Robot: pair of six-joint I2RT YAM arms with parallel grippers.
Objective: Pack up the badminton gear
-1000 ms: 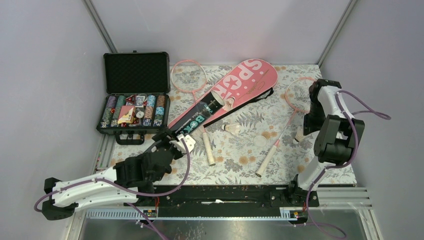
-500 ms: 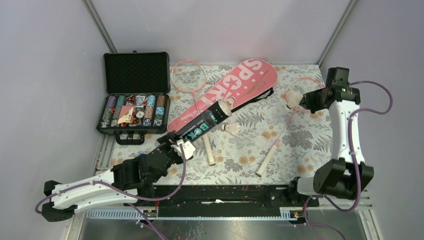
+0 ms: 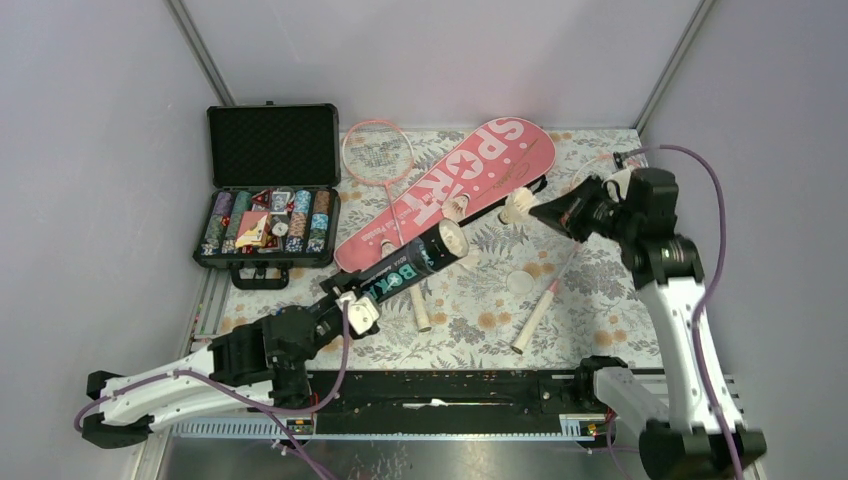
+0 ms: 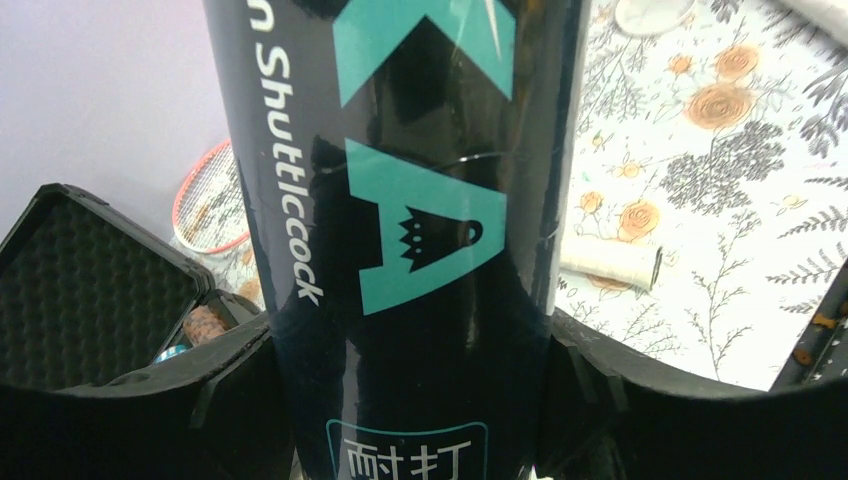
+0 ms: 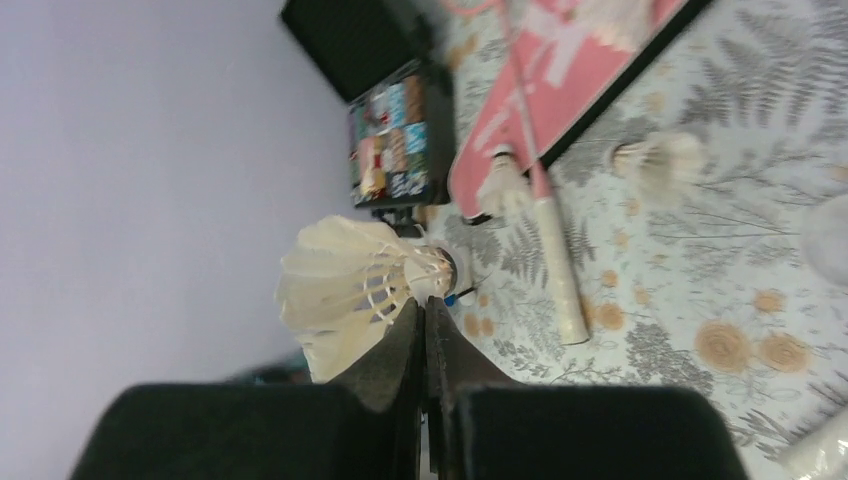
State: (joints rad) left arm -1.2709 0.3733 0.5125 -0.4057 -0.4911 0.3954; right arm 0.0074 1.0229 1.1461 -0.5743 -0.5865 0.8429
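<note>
Over floral cloth [image 3: 478, 302], glossy black cylindrical tube [image 3: 410, 265], feathery white shuttlecock [image 5: 345, 285]

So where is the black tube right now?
Top view, left of centre: the left end effector holds the black tube, its open end near the pink bag.

This is a robot test cell in a lab rather than a home. Plain lilac-grey panel walls [image 3: 430, 60] held by bare aluminium posts [image 3: 205, 55] box in a small worktop [image 3: 610, 320] dressed with a floral cloth. A left arm [image 3: 170, 385] and a right arm [image 3: 690, 310] trail purple cables [image 3: 717, 225] and stand on a black mounting rail [image 3: 450, 390] along the near edge.
</note>
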